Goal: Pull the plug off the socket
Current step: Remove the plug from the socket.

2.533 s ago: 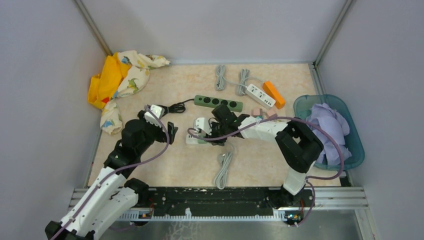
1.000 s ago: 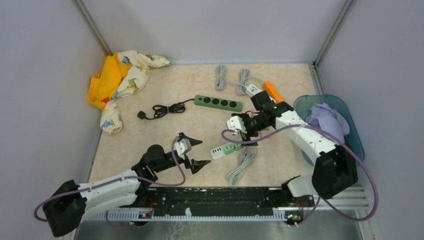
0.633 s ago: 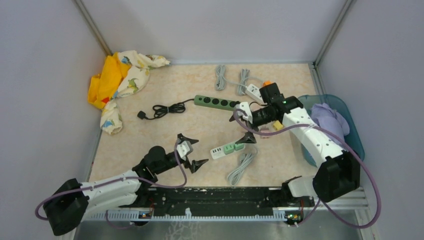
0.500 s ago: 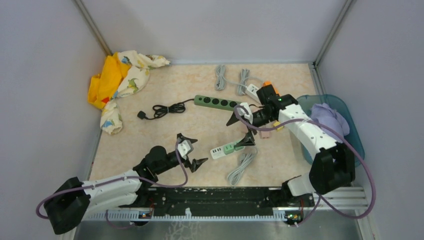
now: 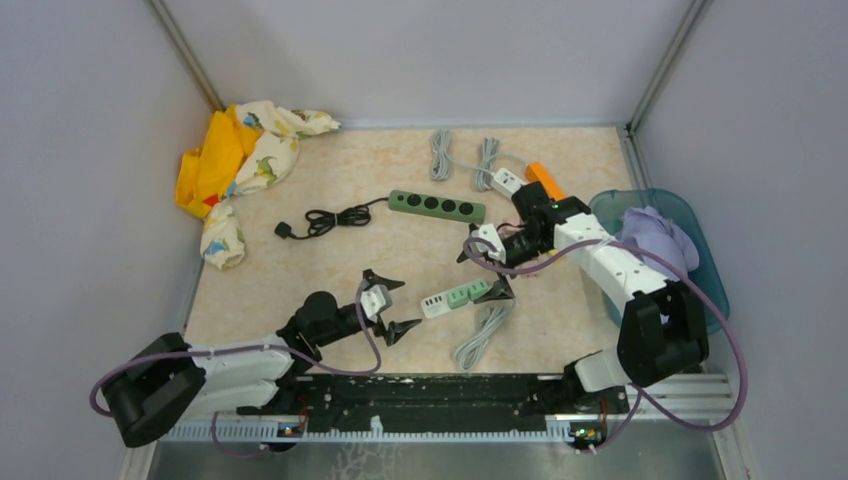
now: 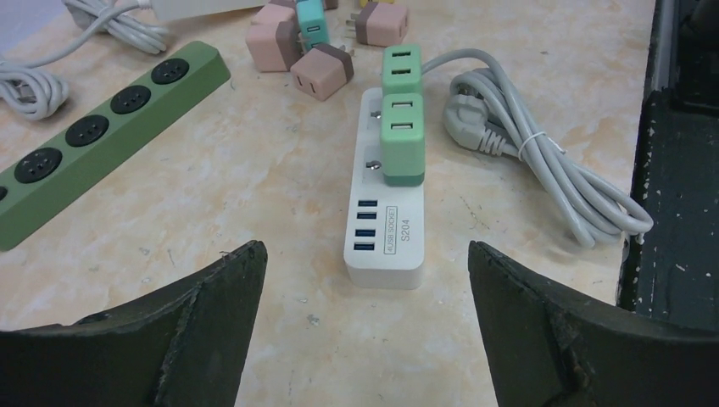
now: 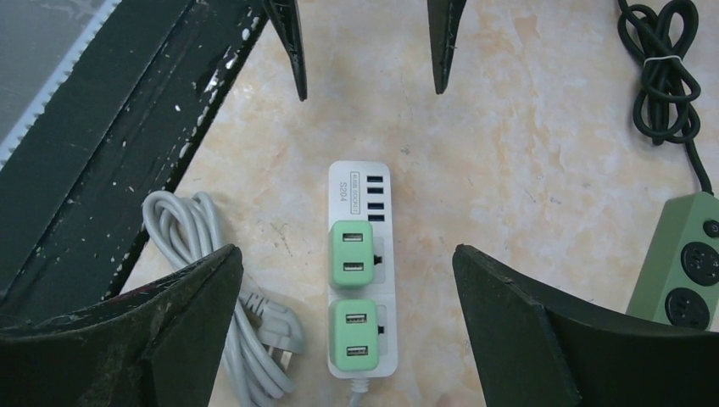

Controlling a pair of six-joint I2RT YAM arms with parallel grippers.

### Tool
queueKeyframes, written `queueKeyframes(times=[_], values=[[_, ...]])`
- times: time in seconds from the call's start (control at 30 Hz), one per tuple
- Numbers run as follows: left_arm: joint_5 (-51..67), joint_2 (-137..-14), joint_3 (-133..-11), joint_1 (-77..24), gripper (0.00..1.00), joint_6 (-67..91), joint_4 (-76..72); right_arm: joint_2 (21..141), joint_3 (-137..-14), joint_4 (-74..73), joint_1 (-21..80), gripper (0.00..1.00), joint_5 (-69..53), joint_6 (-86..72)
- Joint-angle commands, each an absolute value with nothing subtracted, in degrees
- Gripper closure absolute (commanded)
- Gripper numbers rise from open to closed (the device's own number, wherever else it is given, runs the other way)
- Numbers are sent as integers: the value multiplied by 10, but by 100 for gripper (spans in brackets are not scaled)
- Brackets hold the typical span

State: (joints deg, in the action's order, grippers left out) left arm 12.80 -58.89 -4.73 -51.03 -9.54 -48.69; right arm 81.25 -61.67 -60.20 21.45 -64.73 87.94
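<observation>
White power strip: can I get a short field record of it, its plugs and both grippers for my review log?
strip: white power strip lying flat, USB ports at one end
plugs: two green plugs seated in it, one behind the other along its length
left: left gripper open, facing the USB end, not touching
right: right gripper open, over the cord end, holding nothing
cord: grey bundled cord beside the strip
status: no plug pulled yet
</observation>
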Motion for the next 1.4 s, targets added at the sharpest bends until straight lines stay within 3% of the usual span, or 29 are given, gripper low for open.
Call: queueKeyframes(times=[0.0,0.4,0.97,1.17,1.37], values=[[170,-651,-47,-511,9,-107,-598,790,-617,-565,211,7,-636,870],[206,-785,-124,-512,18,-124,-598,795,-611,-555,211,9,-624,861],[189,-905,-189,-513,19,-145,-526,798,-613,-555,211,9,-617,859],[176,-944,-213,-513,29,-146,-512,805,-610,-555,212,9,-614,859],[180,-962,-214,-512,36,-142,-523,817,-603,-535,240,22,-577,845]])
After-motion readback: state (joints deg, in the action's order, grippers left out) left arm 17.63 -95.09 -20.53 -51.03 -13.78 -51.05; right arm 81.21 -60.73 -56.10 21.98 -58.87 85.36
